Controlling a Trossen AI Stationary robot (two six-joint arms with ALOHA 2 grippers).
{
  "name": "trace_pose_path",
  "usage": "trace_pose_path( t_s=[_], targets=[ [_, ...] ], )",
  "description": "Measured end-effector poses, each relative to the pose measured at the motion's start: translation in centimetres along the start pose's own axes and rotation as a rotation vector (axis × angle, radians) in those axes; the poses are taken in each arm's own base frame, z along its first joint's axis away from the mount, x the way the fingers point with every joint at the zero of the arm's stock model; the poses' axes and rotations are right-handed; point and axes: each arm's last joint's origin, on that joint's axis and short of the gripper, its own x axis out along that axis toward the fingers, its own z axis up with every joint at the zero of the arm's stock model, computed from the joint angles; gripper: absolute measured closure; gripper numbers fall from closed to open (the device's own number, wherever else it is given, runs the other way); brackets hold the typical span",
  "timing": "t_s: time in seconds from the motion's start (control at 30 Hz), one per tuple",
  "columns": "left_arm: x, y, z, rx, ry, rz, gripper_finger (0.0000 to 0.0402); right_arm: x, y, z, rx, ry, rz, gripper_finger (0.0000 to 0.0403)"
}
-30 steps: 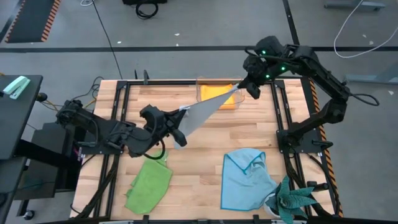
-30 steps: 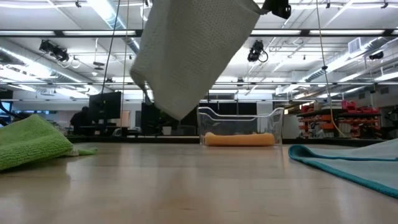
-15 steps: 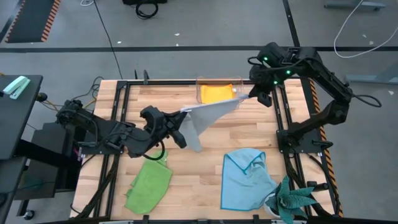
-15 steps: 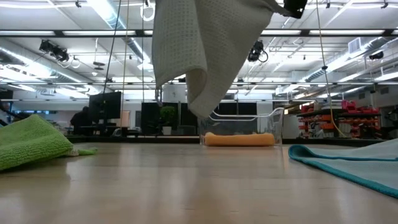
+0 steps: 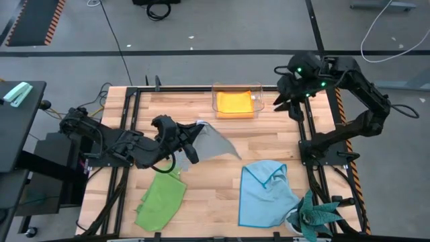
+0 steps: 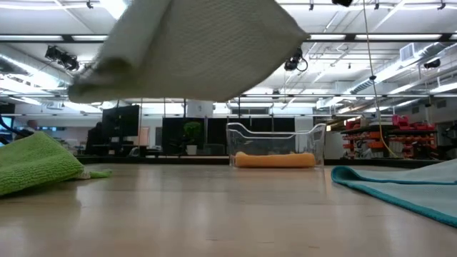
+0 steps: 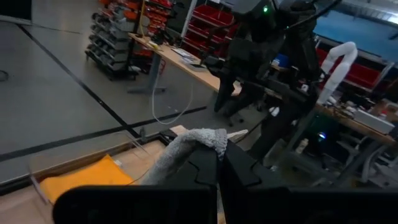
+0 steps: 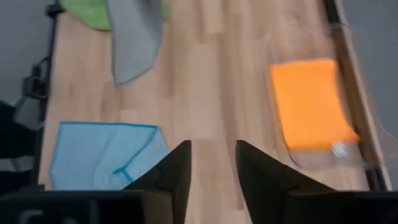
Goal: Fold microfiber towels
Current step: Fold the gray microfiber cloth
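Left gripper reaches over mid-table, clamped on a corner of the grey towel, which hangs clear of the wood. Right gripper sits high at the table's far right edge, fingers apart, empty. Bare boards lie between the green towel and blue towel.

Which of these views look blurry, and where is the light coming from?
Low view: the grey towel is smeared by motion across the top; ceiling strip lights glow behind it. Right wrist view: soft throughout, the orange towel has fuzzy edges. High view: even light, sharp. Left wrist view: dim foreground, brighter room behind.
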Motion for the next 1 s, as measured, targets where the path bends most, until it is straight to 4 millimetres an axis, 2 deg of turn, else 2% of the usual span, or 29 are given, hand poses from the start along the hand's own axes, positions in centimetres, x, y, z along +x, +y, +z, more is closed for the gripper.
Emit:
trace_pose_path(
  t_s=[0.23,0.4,0.7,0.9,1.0],
  targets=[
    [0.2,0.5,0.8,-0.027,-0.007,-0.01,0.0395,3.1,3.3,2.7,-0.183,-0.011,0.127,0.0227],
    [0.6,0.8,1.1,-0.03,-0.012,-0.003,0.0395,5.9,4.7,3.9,-0.193,0.064,0.144,0.0222],
    [1.6,1.9,2.2,-0.05,-0.042,0.038,0.0395,9.8,4.2,5.5,-0.13,0.149,0.095,0.0231],
    [3.1,3.1,2.8,-0.029,-0.064,0.089,0.0395,10.2,3.7,6.2,-0.004,0.104,-0.124,0.0231],
    [4.1,3.9,3.2,-0.022,-0.077,0.124,0.0395,10.1,3.5,6.7,0.027,0.042,-0.169,0.0232]
  ],
)
